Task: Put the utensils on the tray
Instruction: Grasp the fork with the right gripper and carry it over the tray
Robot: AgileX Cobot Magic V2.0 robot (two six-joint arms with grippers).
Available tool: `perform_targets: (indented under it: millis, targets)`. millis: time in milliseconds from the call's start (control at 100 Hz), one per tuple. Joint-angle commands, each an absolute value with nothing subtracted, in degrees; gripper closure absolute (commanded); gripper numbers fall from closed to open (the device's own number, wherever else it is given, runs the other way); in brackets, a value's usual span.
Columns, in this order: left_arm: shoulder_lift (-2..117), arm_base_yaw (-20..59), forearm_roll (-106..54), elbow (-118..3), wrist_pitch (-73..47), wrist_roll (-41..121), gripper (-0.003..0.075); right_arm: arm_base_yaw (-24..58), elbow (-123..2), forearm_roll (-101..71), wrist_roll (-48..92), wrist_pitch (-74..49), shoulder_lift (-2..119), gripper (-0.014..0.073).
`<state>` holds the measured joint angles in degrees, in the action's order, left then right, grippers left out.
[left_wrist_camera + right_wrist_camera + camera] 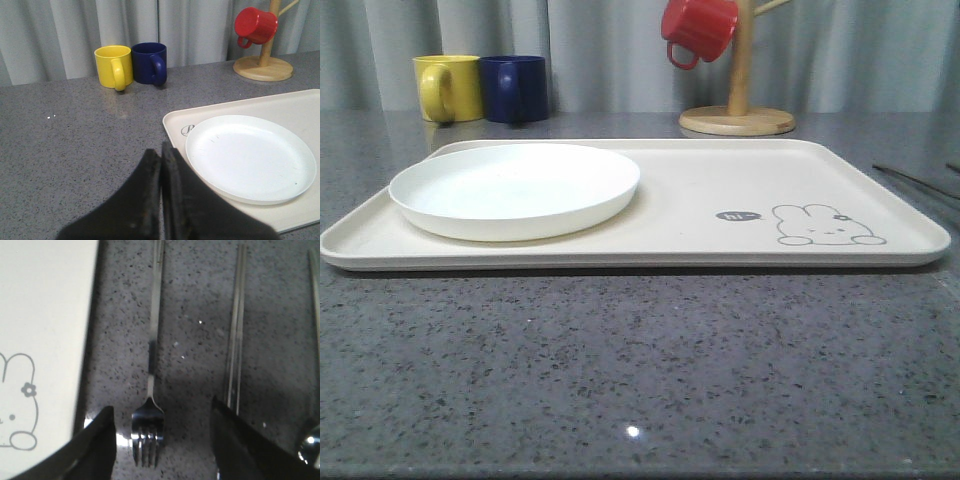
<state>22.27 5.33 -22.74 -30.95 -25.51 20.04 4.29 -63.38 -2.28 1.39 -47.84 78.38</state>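
The cream tray [720, 190] with a rabbit drawing lies across the counter, and its edge [45, 315] shows in the right wrist view. To the right of the tray, the utensils lie parallel on the grey counter: a fork [150, 360], a pair of chopsticks [235, 340] and a spoon [311, 442]. My right gripper [161, 405] hangs open over them, and the fork's tines sit between its fingers without touching either. My left gripper [161, 150] is shut on nothing, above the counter by the tray's near left corner [172, 122]. Thin utensil handles [915, 181] show at the right edge of the front view.
A round white plate [515, 188] sits on the tray's left half. A yellow mug [448, 87] and a dark blue mug [516, 88] stand at the back left. A wooden mug tree [738, 118] holding a red mug [698, 30] stands behind the tray.
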Motion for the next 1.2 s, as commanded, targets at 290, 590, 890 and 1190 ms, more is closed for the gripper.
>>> perform_targets:
  millis: [290, 590, 890, 1190]
  targets:
    - [22.7, 5.2, -23.5, -32.6, -21.6, 20.1, 0.0739, 6.2, -71.0, -1.9, 2.7, -46.3, 89.3, 0.017]
    - [22.7, 5.2, -23.5, -32.6, -21.6, 20.1, 0.0739, 6.2, -71.0, -1.8, 2.7, -46.3, 93.1, 0.0241]
    - [22.7, 5.2, -23.5, -32.6, -21.6, 20.1, 0.0739, 6.2, -71.4, -1.8, 2.7, -46.9, 93.4, 0.0539]
    - [22.7, 5.2, -23.5, -32.6, -21.6, 20.1, 0.0739, 6.7, -77.4, -1.8, -1.5, -51.1, 90.0, 0.0639]
